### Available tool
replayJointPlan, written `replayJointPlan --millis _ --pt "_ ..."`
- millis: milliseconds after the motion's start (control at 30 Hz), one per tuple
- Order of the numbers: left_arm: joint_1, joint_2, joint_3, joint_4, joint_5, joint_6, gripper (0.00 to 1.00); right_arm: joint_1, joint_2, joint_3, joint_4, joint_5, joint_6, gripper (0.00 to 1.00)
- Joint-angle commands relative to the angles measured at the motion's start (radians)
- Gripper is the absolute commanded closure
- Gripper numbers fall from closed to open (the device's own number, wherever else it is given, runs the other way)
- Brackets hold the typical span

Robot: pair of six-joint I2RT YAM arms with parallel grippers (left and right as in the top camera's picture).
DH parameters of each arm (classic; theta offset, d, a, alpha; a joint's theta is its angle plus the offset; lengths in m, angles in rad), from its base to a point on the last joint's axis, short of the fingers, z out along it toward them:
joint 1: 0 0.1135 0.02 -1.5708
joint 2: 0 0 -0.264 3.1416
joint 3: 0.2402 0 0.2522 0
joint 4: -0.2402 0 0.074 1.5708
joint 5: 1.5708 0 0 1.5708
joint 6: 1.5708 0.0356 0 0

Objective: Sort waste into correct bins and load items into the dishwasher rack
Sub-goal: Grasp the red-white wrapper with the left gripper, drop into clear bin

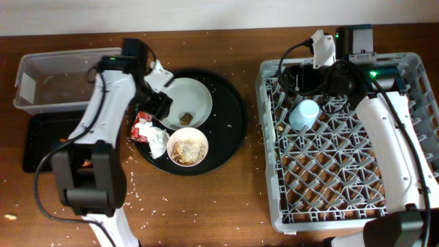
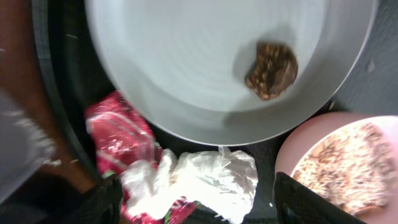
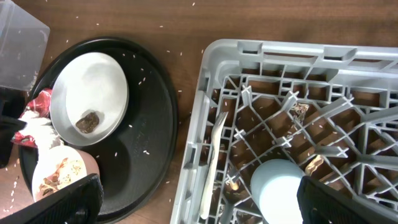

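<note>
The red wrapper (image 2: 118, 134) and the crumpled white napkin (image 2: 199, 180) lie on the left rim of the round black tray (image 1: 230, 113). My left gripper (image 2: 199, 208) is open just above the napkin, one finger on each side. It also shows in the overhead view (image 1: 156, 108). The grey plate (image 2: 186, 56) holds the brown lump (image 2: 271, 70). The pink bowl (image 1: 188, 147) holds rice-like scraps. The light-blue cup (image 3: 280, 190) stands upside down in the grey rack (image 1: 274, 144). My right gripper (image 3: 205, 202) is open and empty above the rack's back left corner. I cannot pick out the carrot piece.
The clear tub (image 1: 51, 82) stands at the back left, with the shallow black rectangular tray (image 1: 38, 140) in front of it. A white utensil (image 3: 214, 155) lies in the rack. Rice grains are scattered over the wooden table (image 1: 240, 48).
</note>
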State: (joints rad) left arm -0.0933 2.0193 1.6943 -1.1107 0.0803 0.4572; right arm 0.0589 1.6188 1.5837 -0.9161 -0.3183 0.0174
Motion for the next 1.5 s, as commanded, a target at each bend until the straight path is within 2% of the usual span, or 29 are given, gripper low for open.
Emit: replayJointPlan --millis 0,133,300,367,433,467,500,533,600,633,733,833,900,1000,1133,1300,1400,1433,1467 --pt "0.01 0.058 -0.022 0.001 -0.043 0.06 0.25 0.0 -0.002 0.003 -0.013 0.016 -0.007 0.01" --pt "0.057 0.095 -0.031 -0.031 -0.043 0.121 0.23 0.0 -0.002 0.003 -0.015 0.016 -0.007 0.01" --pt "0.087 0.203 -0.039 0.003 -0.062 0.124 0.23 0.0 -0.002 0.003 -0.016 0.016 -0.011 0.01" --pt "0.093 0.212 -0.041 0.019 -0.06 0.124 0.17 0.0 -0.002 0.003 -0.015 0.016 -0.011 0.01" --pt "0.092 0.241 -0.041 0.054 -0.042 0.124 0.17 0.0 -0.002 0.003 -0.015 0.016 -0.011 0.01" --pt "0.092 0.256 -0.041 0.058 -0.043 0.124 0.27 0.0 -0.002 0.003 -0.015 0.016 -0.011 0.01" --pt "0.092 0.273 -0.041 0.059 -0.043 0.124 0.57 0.0 -0.002 0.003 -0.015 0.017 -0.011 0.01" --pt "0.092 0.281 -0.041 0.059 -0.043 0.123 0.72 0.0 -0.002 0.003 -0.015 0.017 -0.011 0.01" --pt "0.091 0.283 -0.04 0.058 -0.043 0.123 0.93 0.0 -0.002 0.003 -0.015 0.033 -0.01 0.01" --pt "0.089 0.283 -0.04 0.058 -0.043 0.118 0.99 0.0 -0.002 0.003 -0.015 0.042 -0.01 0.01" --pt "0.089 0.281 0.009 0.0 -0.042 0.074 0.99 0.0 -0.002 0.003 -0.015 0.042 -0.01 0.01" --pt "0.089 0.271 0.212 -0.157 -0.037 0.0 0.99 0.0 -0.002 0.003 -0.016 0.042 -0.01 0.01" --pt "0.09 0.269 0.388 -0.275 -0.011 0.0 1.0 0.0 -0.002 0.003 -0.015 0.042 -0.01 0.01" --pt "0.09 0.269 0.58 -0.353 -0.005 -0.032 1.0 0.0 -0.002 0.003 -0.015 0.042 -0.01 0.01" --pt "0.123 0.269 0.731 -0.318 -0.014 -0.107 0.99 0.0 -0.002 0.003 -0.015 0.042 -0.01 0.01" --pt "0.266 0.279 0.743 -0.1 -0.051 -0.274 0.99 0.0 -0.002 0.003 -0.015 0.042 -0.01 0.01" --pt "0.346 0.336 0.743 -0.05 -0.05 -0.342 1.0 0.0 -0.002 0.003 -0.015 0.042 -0.01 0.01" --pt "0.356 0.353 0.743 -0.051 -0.05 -0.353 0.94 0.0 -0.002 0.003 -0.015 0.042 -0.01 0.01" --pt "0.365 0.375 0.743 -0.05 -0.047 -0.352 0.67 0.0 -0.002 0.003 -0.015 0.042 -0.01 0.01"
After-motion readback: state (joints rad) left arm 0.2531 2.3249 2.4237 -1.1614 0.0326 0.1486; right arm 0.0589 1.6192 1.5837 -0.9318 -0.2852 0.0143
